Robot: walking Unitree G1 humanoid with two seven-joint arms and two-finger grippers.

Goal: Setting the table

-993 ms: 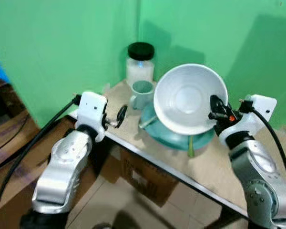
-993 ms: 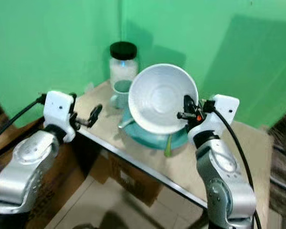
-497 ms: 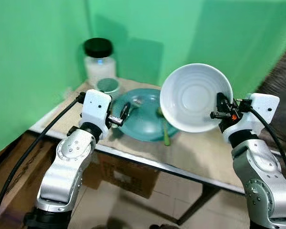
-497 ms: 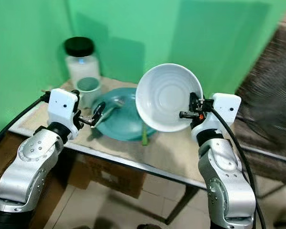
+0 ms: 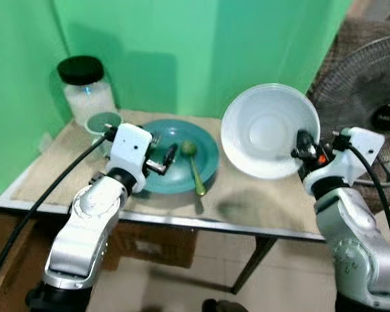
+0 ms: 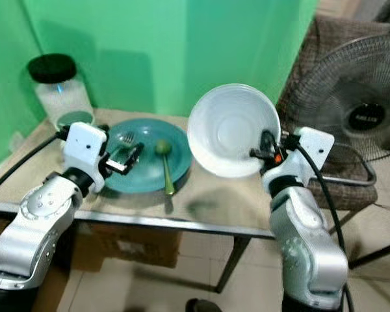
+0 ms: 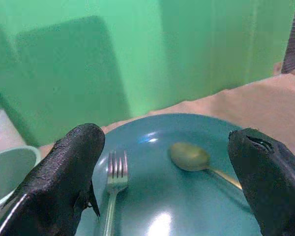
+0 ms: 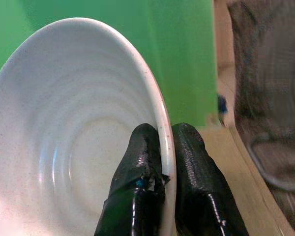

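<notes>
Camera swung rightward; right end effector (image 8: 160, 162) still pinches white bowl (image 5: 268, 130), left end effector (image 7: 162, 182) gapes.

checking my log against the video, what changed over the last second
Mostly the camera swung: the table now faces it squarely and a fan has come into view. The right gripper still pinches the white bowl by its rim, held tilted above the table. The left gripper stays open over the teal plate; fork and spoon unmoved.
</notes>
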